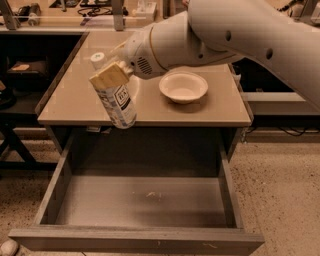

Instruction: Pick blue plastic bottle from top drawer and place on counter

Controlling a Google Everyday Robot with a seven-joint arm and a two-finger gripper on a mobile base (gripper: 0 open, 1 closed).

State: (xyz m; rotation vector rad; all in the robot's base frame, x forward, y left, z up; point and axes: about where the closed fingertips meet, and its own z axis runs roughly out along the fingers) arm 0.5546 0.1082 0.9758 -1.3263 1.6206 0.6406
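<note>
My gripper (111,76) is shut on the blue plastic bottle (117,102), a clear ribbed bottle with a white cap and a white label. One beige finger (108,75) presses across its upper part. The bottle hangs tilted, cap up and left, over the front left part of the counter (75,102), its base just past the counter's front edge. The top drawer (137,202) stands pulled out below, with a bare grey floor. My white arm reaches in from the upper right.
A white round bowl (183,86) sits on the counter to the right of the bottle. A cluttered shelf (75,12) runs along the back. Dark furniture (20,70) stands to the left, and speckled floor (280,190) lies to the right.
</note>
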